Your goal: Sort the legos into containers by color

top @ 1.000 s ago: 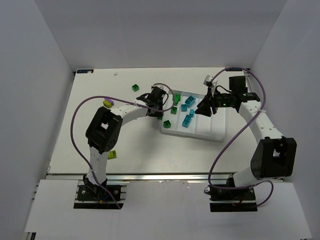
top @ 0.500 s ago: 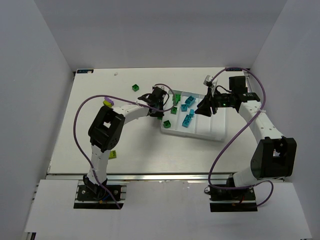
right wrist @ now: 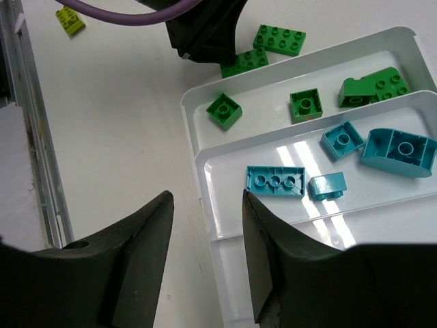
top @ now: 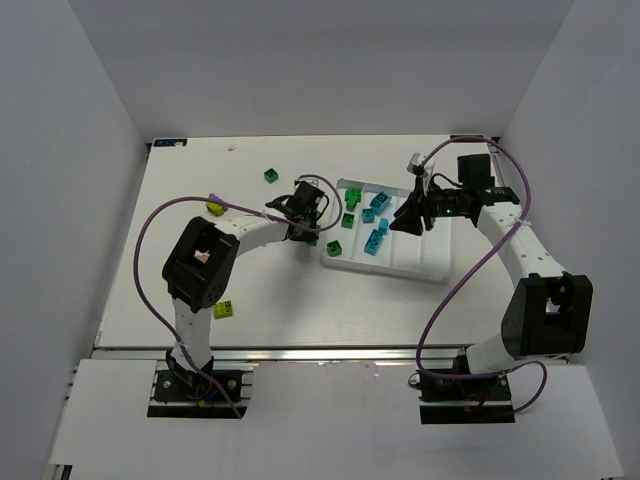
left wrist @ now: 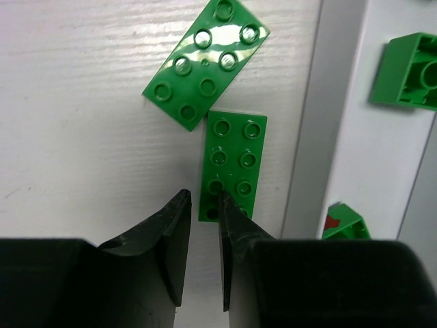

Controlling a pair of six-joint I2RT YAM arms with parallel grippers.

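Top external view: sorting is partly done. The tray (top: 415, 255) holds dark green bricks (right wrist: 305, 104) in its end compartment and cyan bricks (right wrist: 275, 181) in the next. Outstanding: two green plates (left wrist: 232, 164) on the table (left wrist: 82, 137) just beside that end rim, another green brick (top: 270, 175) and two lime bricks (top: 225, 309) well apart from the tray. Left pincer (left wrist: 203, 201), jaws a slit apart, grips nothing; one finger overlaps the nearer plate. Right pincer (right wrist: 205, 205) gapes empty above the tray. Bricks: glossy, hard, studded. Tray: smooth, reflective. Table: faintly grained.
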